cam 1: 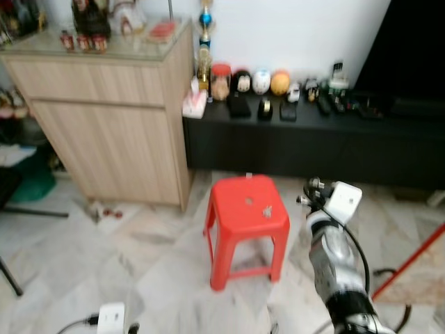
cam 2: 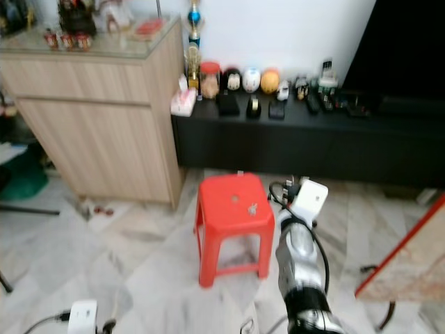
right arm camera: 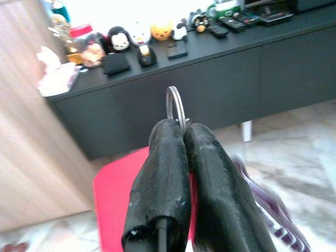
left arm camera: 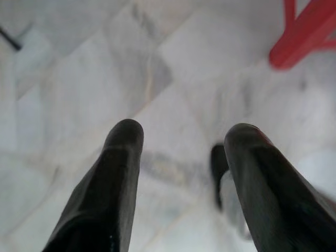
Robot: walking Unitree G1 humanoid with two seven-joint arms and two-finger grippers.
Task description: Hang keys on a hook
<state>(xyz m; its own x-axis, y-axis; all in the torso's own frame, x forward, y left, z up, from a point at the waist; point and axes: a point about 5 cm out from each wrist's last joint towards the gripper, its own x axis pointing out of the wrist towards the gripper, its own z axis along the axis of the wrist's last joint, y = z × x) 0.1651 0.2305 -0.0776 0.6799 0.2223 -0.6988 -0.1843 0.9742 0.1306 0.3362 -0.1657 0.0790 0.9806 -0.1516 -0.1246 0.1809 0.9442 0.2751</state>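
Pale marble floor; a red stool stands centre, a light wood cabinet far left, a low black console along the white wall.

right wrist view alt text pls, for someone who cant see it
The right gripper has its two black fingers pressed shut on a metal key ring that sticks up past the tips. Beyond it are a red stool, a low black cabinet lined with small figurines and remotes, and a marble floor.

— What sort of place is shown?
— A home living room: a marble-tiled floor, a wooden cabinet, and beside the cabinet a low black console lined with ornaments.
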